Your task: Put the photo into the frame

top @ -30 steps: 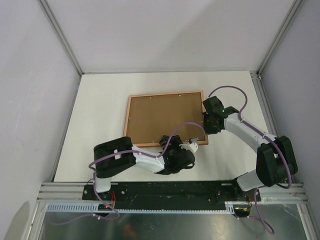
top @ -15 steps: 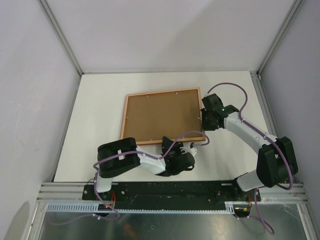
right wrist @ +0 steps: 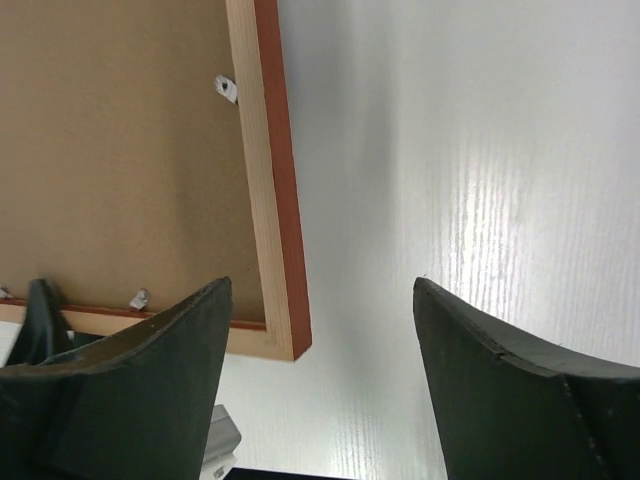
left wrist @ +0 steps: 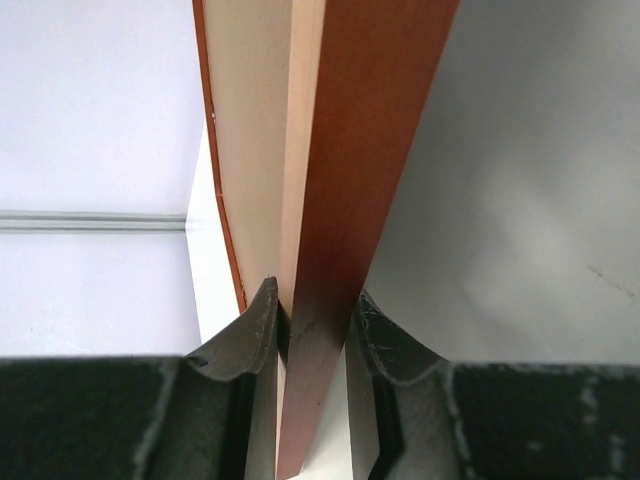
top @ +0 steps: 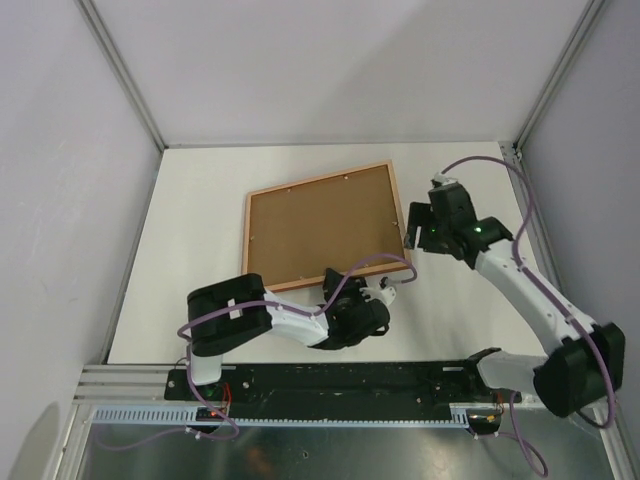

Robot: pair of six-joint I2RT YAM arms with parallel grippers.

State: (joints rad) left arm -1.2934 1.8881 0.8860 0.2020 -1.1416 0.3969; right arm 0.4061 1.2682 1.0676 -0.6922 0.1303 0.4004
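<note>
Large thin rectangular frame (right wrist: 262, 180), red-orange edge, pale wood back up, brown backing board (top: 320, 225) showing; skewed at centre of white table (top: 200, 200). Lower-right edge pinched by left gripper (left wrist: 312, 310). Right gripper (right wrist: 322, 285) spread wide beside right edge, holding nothing.

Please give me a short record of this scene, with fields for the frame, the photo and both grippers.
frame: back side up, brown backing board showing
photo: not visible
left gripper: shut on the frame's near edge
right gripper: open, beside the frame's right edge, holding nothing
</note>
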